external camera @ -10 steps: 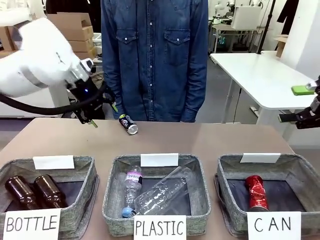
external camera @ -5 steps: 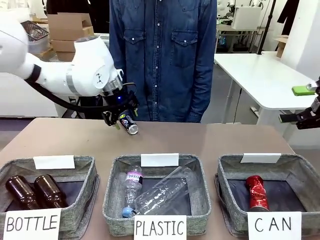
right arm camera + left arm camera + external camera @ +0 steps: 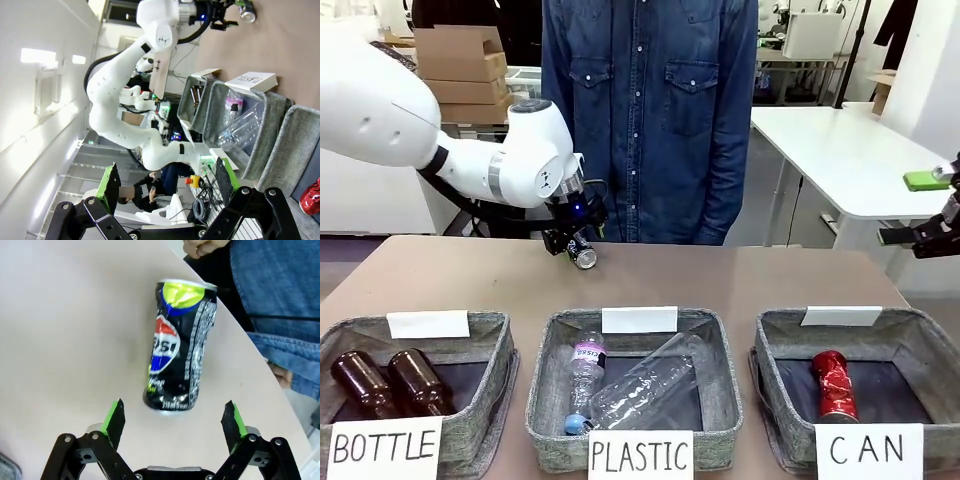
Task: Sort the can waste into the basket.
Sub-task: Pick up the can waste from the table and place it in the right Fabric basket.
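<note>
One black-and-silver can (image 3: 181, 345) is seen lying just ahead of the spread left end effector (image 3: 175, 421), long axis pointing away.

The black can (image 3: 179, 347) lies on its side, dented, with blue-red-white logo and white print, on the tabletop (image 3: 750, 280) well beyond the basket (image 3: 920, 350). The red can (image 3: 833, 384), crumpled and shiny, lies inside the basket, a grey fabric one signed CAN.
</note>
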`<state>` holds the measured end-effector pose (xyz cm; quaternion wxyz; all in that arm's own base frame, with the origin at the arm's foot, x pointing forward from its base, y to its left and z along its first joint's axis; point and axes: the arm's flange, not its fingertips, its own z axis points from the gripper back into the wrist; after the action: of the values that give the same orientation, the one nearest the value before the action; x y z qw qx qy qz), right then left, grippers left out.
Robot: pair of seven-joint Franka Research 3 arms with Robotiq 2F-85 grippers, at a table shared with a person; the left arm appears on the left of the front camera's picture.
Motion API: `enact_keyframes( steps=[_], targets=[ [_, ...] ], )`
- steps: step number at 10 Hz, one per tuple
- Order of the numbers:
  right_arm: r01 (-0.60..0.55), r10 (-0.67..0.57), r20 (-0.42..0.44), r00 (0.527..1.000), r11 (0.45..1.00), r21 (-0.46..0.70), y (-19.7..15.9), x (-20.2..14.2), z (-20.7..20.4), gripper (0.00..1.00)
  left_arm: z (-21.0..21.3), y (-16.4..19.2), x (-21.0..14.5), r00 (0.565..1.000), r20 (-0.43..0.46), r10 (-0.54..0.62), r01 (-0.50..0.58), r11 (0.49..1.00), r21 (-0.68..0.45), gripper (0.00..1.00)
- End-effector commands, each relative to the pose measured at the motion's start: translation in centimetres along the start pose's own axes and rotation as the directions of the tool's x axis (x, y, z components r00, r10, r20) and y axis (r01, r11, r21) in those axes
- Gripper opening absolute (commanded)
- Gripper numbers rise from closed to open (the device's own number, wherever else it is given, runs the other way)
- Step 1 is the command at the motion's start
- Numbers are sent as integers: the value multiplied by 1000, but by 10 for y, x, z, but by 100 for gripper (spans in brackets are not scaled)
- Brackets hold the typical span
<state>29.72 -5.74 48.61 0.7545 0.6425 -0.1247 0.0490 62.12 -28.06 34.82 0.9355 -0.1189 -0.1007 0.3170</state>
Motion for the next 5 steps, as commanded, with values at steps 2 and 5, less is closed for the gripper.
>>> enact_keyframes(
  steps=[2,5],
  targets=[
    [-19,19,-7,1000,1000,-2,1,0,2,100,-15,-16,14,1000,13,-4,3,996,85,100],
    [-19,19,-7,1000,1000,-2,1,0,2,100,-22,-12,20,1000,0,7,-7,996,92,100]
  ],
)
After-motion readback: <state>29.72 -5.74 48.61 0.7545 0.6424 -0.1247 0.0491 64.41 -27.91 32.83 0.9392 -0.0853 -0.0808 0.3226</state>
